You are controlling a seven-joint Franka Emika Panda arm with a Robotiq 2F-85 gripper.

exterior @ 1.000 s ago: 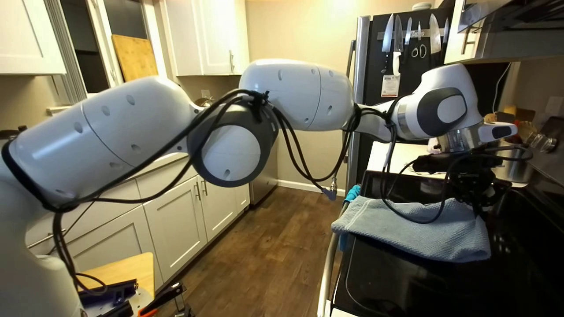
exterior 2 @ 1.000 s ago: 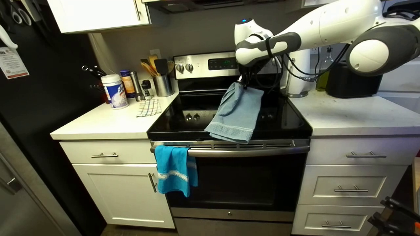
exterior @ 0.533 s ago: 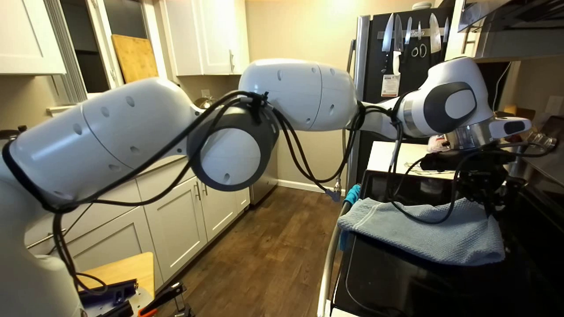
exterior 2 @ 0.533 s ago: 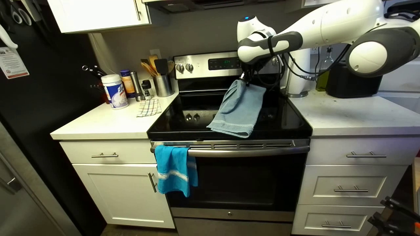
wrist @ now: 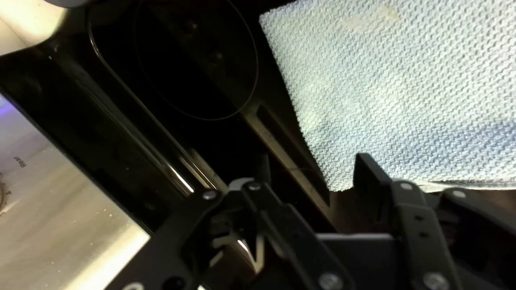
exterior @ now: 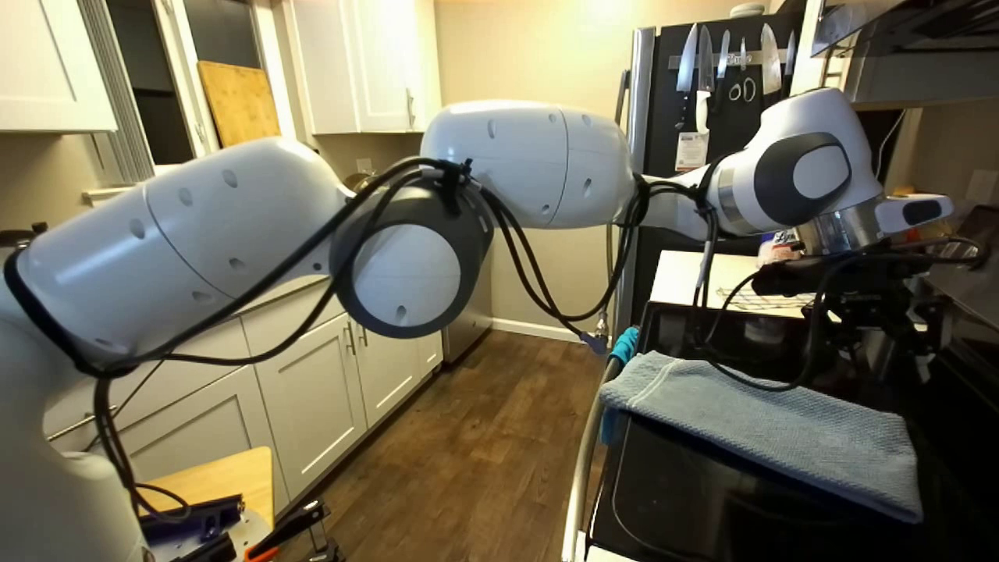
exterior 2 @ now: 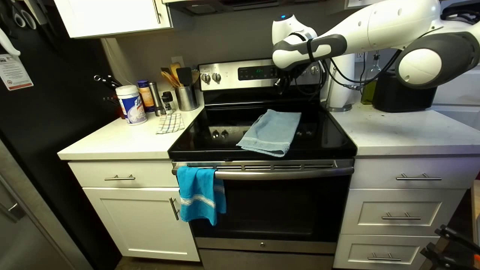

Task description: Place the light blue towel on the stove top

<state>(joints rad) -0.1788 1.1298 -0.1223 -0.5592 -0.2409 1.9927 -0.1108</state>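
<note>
The light blue towel (exterior 2: 272,131) lies flat and folded on the black glass stove top (exterior 2: 204,144), its striped end close to the front edge. In an exterior view the same towel (exterior: 765,429) spreads across the stove's near half. My gripper (wrist: 313,167) is open, with a gap between its fingers and nothing in it. It hovers above the back of the stove, clear of the towel's rear edge. In the wrist view, one finger (wrist: 373,177) overlaps the towel's corner (wrist: 342,169) in the picture, while the towel itself rests below.
Behind the gripper rises the stove's control panel (exterior 2: 225,77), with the range hood (exterior 2: 255,4) overhead. A bright blue towel (exterior 2: 198,195) hangs on the oven handle. Left counter: utensil holder (exterior 2: 186,98), wipes canister (exterior 2: 131,107), checkered cloth (exterior 2: 170,123). Right: paper roll (exterior 2: 342,82).
My gripper first moved back toward the control panel with the towel's raised end, then opened and rose. That end of the towel has dropped flat onto the stove top.
</note>
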